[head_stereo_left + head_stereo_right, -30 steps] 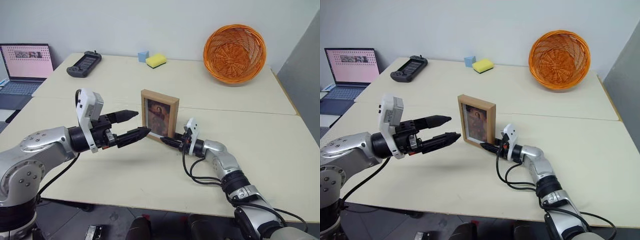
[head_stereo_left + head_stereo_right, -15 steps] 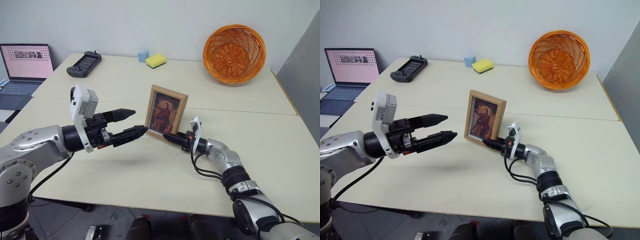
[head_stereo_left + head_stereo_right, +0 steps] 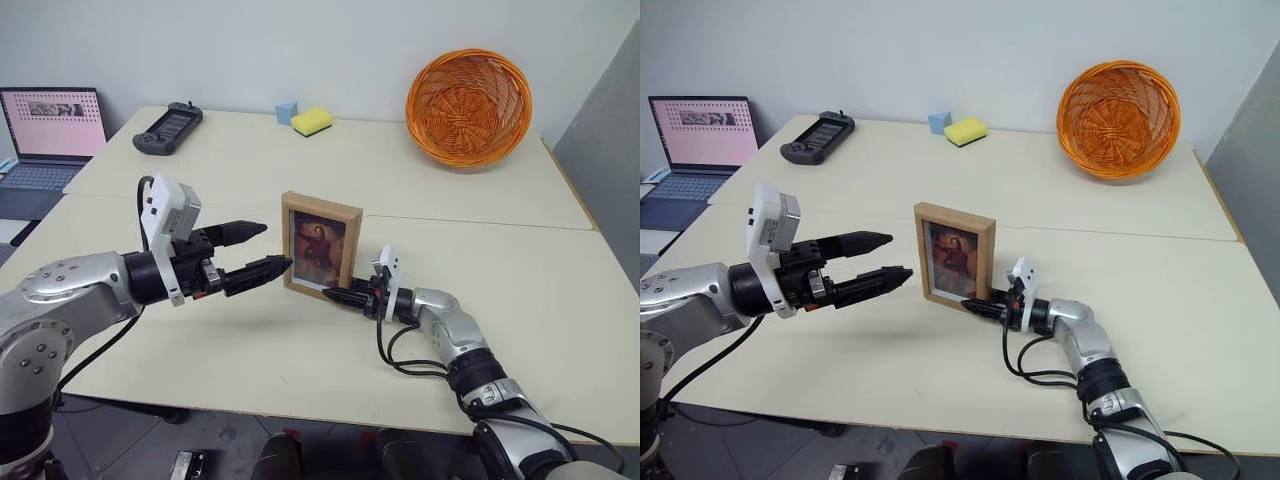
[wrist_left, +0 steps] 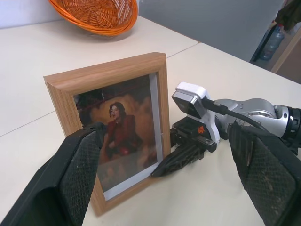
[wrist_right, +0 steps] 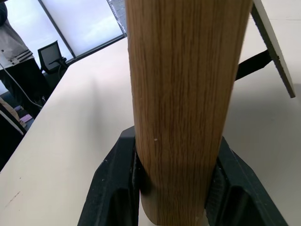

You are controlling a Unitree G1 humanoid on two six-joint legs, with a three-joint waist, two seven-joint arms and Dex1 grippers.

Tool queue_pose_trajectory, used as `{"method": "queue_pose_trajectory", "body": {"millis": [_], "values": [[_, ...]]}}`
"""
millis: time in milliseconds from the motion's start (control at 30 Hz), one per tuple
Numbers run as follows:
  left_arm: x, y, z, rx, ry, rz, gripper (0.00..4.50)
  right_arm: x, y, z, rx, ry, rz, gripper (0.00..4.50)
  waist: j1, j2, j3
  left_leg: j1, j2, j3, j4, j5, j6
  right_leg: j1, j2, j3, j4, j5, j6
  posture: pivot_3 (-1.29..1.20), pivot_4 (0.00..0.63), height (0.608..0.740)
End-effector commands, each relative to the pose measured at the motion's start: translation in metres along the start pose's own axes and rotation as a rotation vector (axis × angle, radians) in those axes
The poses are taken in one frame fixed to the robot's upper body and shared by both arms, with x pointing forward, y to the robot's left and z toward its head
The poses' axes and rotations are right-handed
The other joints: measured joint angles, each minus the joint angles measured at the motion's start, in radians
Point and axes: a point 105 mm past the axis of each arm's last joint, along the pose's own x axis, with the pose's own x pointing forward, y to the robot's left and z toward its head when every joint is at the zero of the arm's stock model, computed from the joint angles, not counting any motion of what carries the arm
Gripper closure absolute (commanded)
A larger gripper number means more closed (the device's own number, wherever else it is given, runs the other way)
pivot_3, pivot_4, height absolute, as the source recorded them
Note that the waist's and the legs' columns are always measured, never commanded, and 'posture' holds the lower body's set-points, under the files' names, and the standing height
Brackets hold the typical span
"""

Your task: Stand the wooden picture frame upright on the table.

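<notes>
The small light-wood picture frame w/ a dark portrait photo (image 3: 320,245) now stands upright near the middle of the pale cream two-slab table (image 3: 300,370), photo facing the robot. Half a sec ago it sat turned more to the robot's right & a bit farther back; it has since swung round more to the robot's left. The right gripper (image 3: 347,297) is clamped on the frame's lower right edge (wrist view: both black fingers (image 5: 115,188) pinch the wood, prop leg splayed behind). The left gripper (image 3: 262,250) hovers just beside the frame's left edge, fingers spread wide, holding nothing. Judgement: placement nearly done; what's left is letting go w/o tipping it.
</notes>
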Motion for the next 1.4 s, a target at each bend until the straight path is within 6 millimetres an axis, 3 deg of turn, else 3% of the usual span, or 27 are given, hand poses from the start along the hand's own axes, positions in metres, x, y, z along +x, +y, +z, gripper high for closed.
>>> {"method": "queue_pose_trajectory", "body": {"millis": [33, 333, 400, 500, 600, 833, 1067, 1400], "values": [[0.000, -0.002, 0.010, 0.040, -0.033, -0.006, 0.11, -0.001, -0.004, 0.008, -0.042, -0.020, -0.021, 3.08, 0.000, 0.000, 0.000, 0.000, 0.000, 0.000, 0.000, 0.000, 0.000, 0.000, 0.000, 0.000, 0.000, 0.000, 0.000, 0.00, 0.150, 0.740], [0.002, -0.001, 0.012, 0.044, -0.033, -0.008, 0.11, -0.003, -0.009, 0.007, -0.043, -0.016, -0.047, 3.08, 0.000, 0.000, 0.000, 0.000, 0.000, 0.000, 0.000, 0.000, 0.000, 0.000, 0.000, 0.000, 0.000, 0.000, 0.000, 0.00, 0.150, 0.740], [0.002, -0.001, 0.012, 0.044, -0.033, -0.009, 0.07, -0.003, -0.010, 0.007, -0.040, -0.015, -0.050, 2.60, 0.000, 0.000, 0.000, 0.000, 0.000, 0.000, 0.000, 0.000, 0.000, 0.000, 0.000, 0.000, 0.000, 0.000, 0.000, 0.00, 0.150, 0.740], [0.002, 0.000, 0.012, 0.043, -0.033, -0.006, 0.07, -0.003, -0.010, 0.006, -0.039, -0.013, -0.053, 2.22, 0.000, 0.000, 0.000, 0.000, 0.000, 0.000, 0.000, 0.000, 0.000, 0.000, 0.000, 0.000, 0.000, 0.000, 0.000, 0.00, 0.150, 0.740], [0.002, 0.000, 0.012, 0.045, -0.035, -0.008, 0.07, -0.003, -0.010, 0.004, -0.056, 0.000, -0.060, 1.39, 0.000, 0.000, 0.000, 0.000, 0.000, 0.000, 0.000, 0.000, 0.000, 0.000, 0.000, 0.000, 0.000, 0.000, 0.000, 0.00, 0.150, 0.740], [0.003, 0.000, 0.013, 0.046, -0.034, -0.012, 0.07, -0.009, -0.010, 0.003, -0.076, 0.026, -0.051, 1.33, 0.001, 0.000, 0.000, 0.000, 0.000, 0.000, 0.000, 0.000, 0.000, 0.000, 0.000, 0.000, 0.000, 0.000, 0.000, 0.00, 0.150, 0.740], [0.004, -0.002, 0.006, 0.026, -0.016, -0.023, 0.07, -0.040, -0.019, 0.005, -0.109, 0.076, -0.092, 1.33, 0.005, 0.000, 0.000, 0.000, -0.001, 0.000, 0.000, 0.000, 0.000, 0.001, 0.000, 0.000, -0.001, 0.000, 0.000, 0.00, 0.150, 0.740], [0.007, -0.001, -0.004, -0.045, -0.027, 0.003, 0.07, -0.092, -0.015, 0.028, -0.085, 0.032, -0.253, 1.33, 0.010, 0.000, 0.000, 0.000, -0.001, 0.000, 0.000, 0.000, 0.000, 0.000, 0.000, 0.002, -0.001, 0.000, 0.000, 0.00, 0.150, 0.740]]}}
